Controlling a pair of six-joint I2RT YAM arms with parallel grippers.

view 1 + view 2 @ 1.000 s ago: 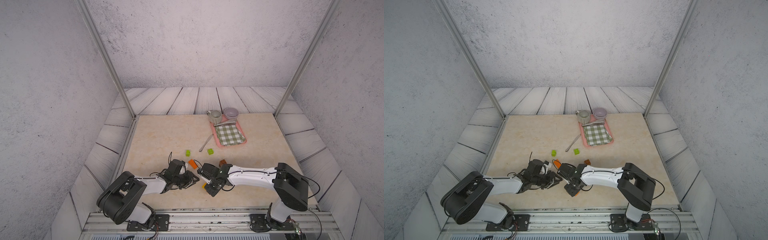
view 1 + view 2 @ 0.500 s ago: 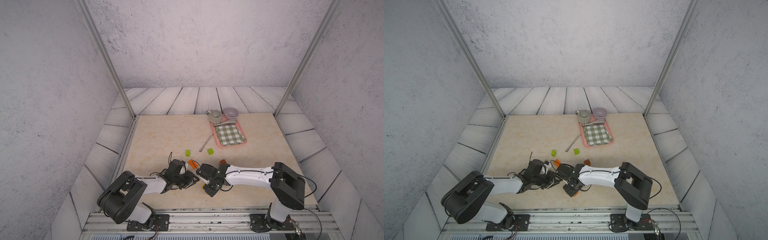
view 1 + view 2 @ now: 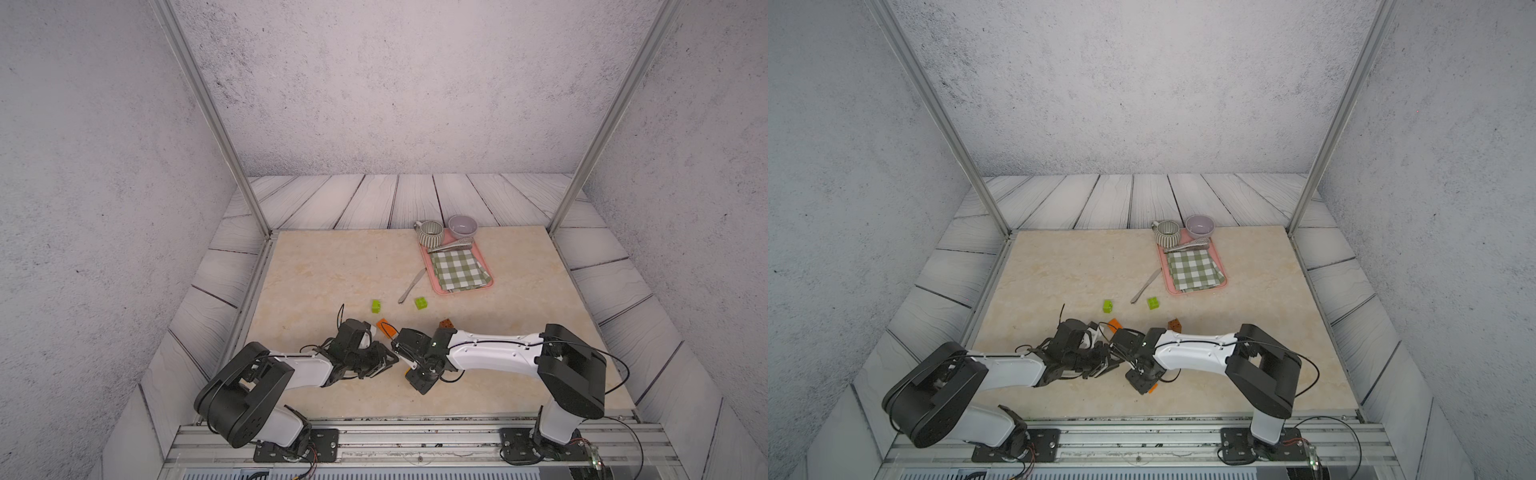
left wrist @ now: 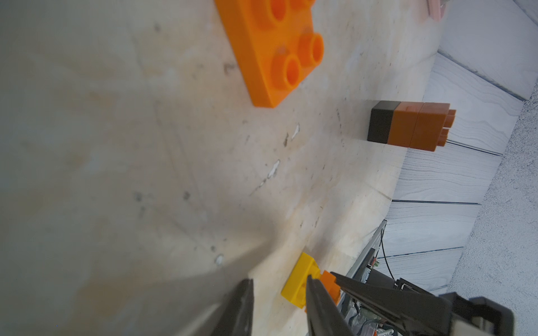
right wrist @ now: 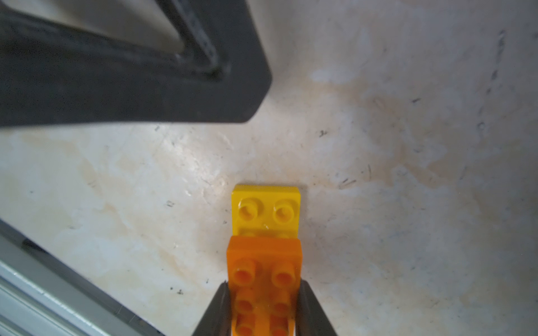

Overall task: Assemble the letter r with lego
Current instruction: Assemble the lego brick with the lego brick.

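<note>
Joining seems in hand: the right gripper [image 5: 263, 286] clamps an orange brick [image 5: 263, 261] whose end overlaps the yellow brick [image 5: 266, 209], while the left gripper [image 4: 278, 279], narrowly parted and empty, hovers just beside that yellow brick; next, press them firmly together.

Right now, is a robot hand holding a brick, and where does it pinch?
The right gripper pinches the long orange studded plastic brick by its long sides, at its end away from the yellow plastic brick. The left gripper holds nothing.
</note>
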